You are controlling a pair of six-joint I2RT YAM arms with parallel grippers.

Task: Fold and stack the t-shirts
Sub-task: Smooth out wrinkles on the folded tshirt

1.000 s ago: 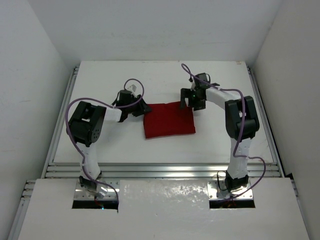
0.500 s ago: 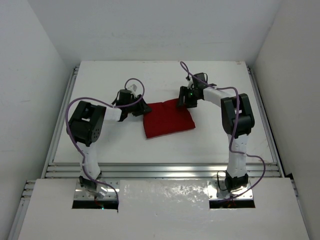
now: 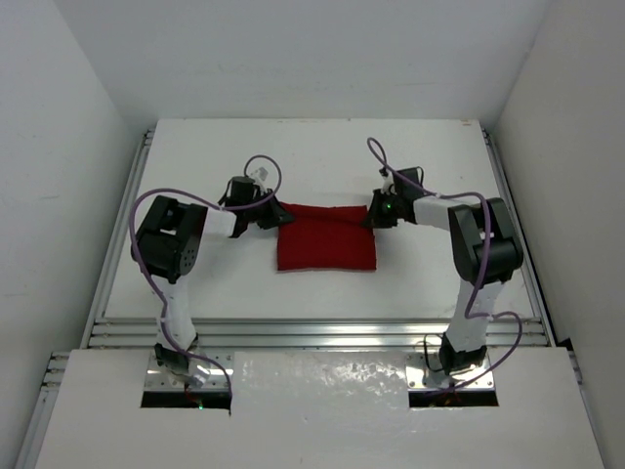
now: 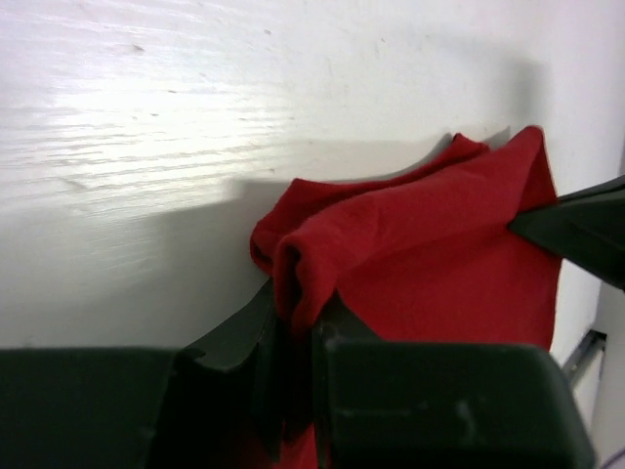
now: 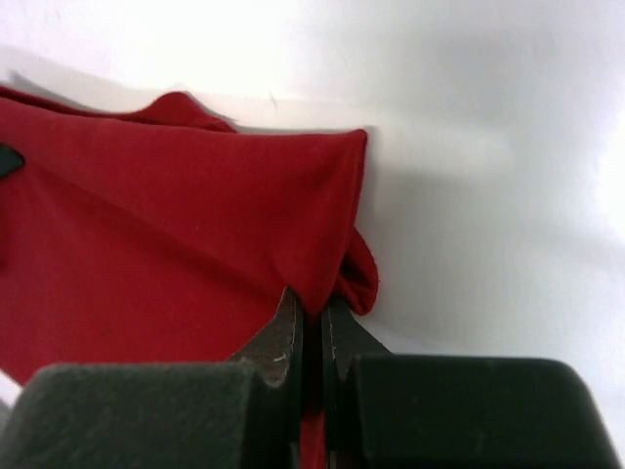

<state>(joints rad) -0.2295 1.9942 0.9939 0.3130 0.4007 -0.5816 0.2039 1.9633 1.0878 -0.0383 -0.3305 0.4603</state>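
The dark red t-shirt (image 3: 325, 241) lies folded into a rough rectangle in the middle of the white table. My left gripper (image 3: 273, 216) is at its far left corner, shut on a bunched fold of the cloth (image 4: 298, 278). My right gripper (image 3: 375, 216) is at the far right corner, shut on the cloth's edge (image 5: 322, 278). Both pinched corners are slightly raised and the far edge runs straight between them. In the left wrist view the tip of the right gripper (image 4: 576, 230) shows across the t-shirt (image 4: 430, 264).
The white table (image 3: 312, 156) has metal rails along its left (image 3: 122, 230), right (image 3: 513, 215) and near (image 3: 312, 332) edges. White walls enclose the space on three sides. Purple cables loop above both arms.
Both grippers closed on the shirt's far corners. The right gripper moved nearer, and the shirt now lies squarer with its far edge stretched straight.
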